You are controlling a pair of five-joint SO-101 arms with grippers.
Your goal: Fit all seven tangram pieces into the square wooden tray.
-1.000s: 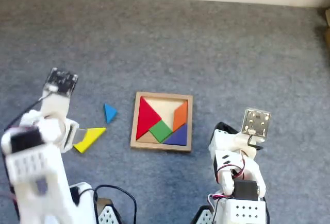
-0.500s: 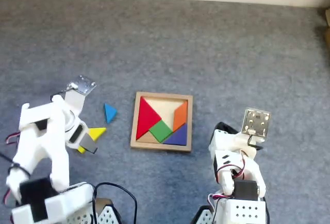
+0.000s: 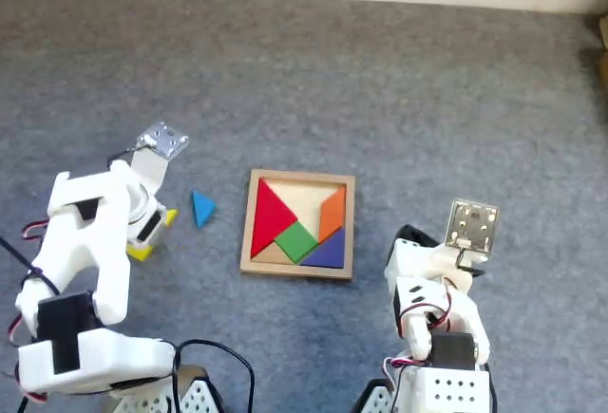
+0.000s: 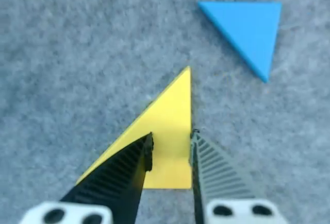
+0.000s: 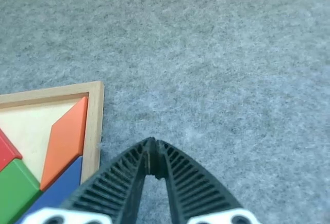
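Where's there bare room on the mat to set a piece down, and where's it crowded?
Bare: the wide mat beyond the tray. Crowded: left of the tray in the high view, where the blue triangle and yellow triangle lie close, the left end effector over the yellow one.

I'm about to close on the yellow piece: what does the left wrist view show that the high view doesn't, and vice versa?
Left wrist view: the left gripper with jaws open, one finger over the yellow triangle, the other at its edge. High view: the wooden tray holding five pieces, red, green, orange, dark blue and tan, with part of its floor bare. Both: the yellow triangle and the light blue triangle lying apart on the grey carpet.
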